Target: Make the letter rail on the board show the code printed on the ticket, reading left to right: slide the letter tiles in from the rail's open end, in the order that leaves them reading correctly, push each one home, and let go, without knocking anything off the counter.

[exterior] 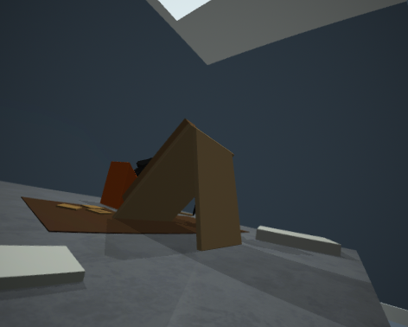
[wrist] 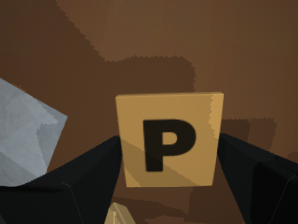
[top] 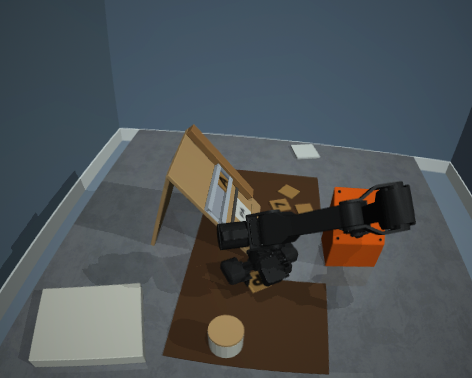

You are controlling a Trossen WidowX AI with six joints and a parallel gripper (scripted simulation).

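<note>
My gripper (wrist: pixel 169 142) is shut on a wooden tile with a black P (wrist: pixel 170 172), letter face to the wrist camera, above the brown mat (top: pixel 209 300) (wrist: pixel 240 40). In the top view the arm partly hides the held tile. The tilted board (top: pixel 186 160) (exterior: pixel 159 195) stands at the left, its pale letter rail (top: pixel 213 192) holding a tile (top: pixel 223 182) at the far part. The rail's near end is partly hidden. The white ticket (top: pixel 242 210) is partly hidden and its code unreadable. Other tiles (top: pixel 289 191) (exterior: pixel 69 207) lie beyond the arm.
A round tub with a wooden top (top: pixel 226 331) stands on the near mat. A large pale slab (top: pixel 89 322) lies at the near left, an orange block (top: pixel 354 252) (exterior: pixel 116 183) stands at the arm's base, and a small white slab (top: pixel 305 151) lies at the back.
</note>
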